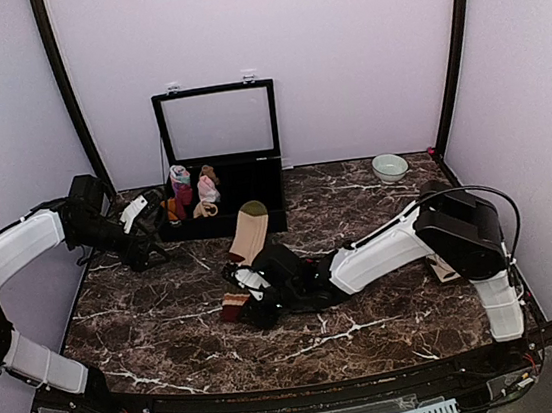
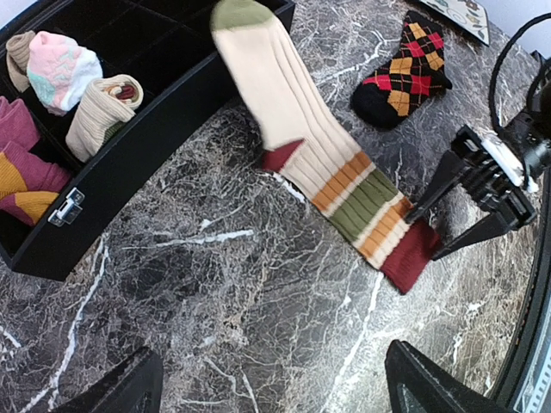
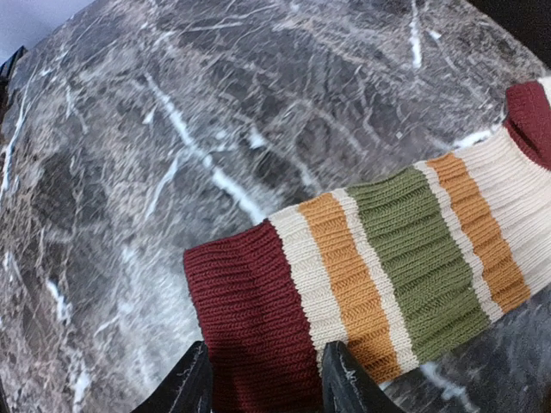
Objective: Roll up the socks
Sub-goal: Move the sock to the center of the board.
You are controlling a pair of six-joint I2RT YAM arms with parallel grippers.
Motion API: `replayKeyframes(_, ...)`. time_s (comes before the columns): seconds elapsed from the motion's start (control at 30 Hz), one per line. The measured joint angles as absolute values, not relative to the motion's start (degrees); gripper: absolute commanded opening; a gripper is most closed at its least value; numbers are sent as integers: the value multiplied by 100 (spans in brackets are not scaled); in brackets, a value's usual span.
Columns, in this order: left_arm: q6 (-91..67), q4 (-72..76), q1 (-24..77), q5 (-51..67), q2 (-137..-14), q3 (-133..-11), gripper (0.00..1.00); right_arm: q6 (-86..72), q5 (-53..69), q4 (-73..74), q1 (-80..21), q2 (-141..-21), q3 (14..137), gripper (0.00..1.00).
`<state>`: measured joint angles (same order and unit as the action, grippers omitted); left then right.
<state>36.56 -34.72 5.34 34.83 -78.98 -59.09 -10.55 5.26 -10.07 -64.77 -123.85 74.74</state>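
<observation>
While the dark marble table (image 1: 371, 326) carries a black compartment box (image 2: 129, 172) at its back, the cream striped sock (image 2: 331, 163) lies flat, toe at the box's front. The right gripper (image 3: 269, 379) stands with jaws apart astride its maroon cuff. The left gripper (image 2: 275, 383) hovers spread wide, holding nothing. A black argyle sock (image 2: 403, 73) lies bunched nearby.

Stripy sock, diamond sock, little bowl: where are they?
Stripy sock (image 2: 362, 202): left wrist view, green stripe.
Diamond sock (image 2: 403, 73): left wrist view, middle diamonds.
Little bowl (image 1: 390, 174): top view, front wall.
</observation>
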Motion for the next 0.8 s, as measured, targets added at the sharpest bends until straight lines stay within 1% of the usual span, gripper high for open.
replayKeyframes(0.3, 3863, -3817, 534, 3511, -7706, -5909, 92, -1197, 298, -972, -6917, -11928, 6875, 43)
replayKeyframes(0.43, 3903, -3938, 534, 3542, -7684, -5909, 92, -1192, 217, -928, -7011, -11837, 6788, 46)
replayKeyframes(0.57, 3990, -4047, 534, 3621, -7684, -5909, 92, -1120, 82, -943, -7063, -11616, 6512, 51)
replayKeyframes(0.8, 4075, -4101, 534, 3756, -7690, -5909, 92, -620, -364, -989, -7397, -11325, 6263, 53)
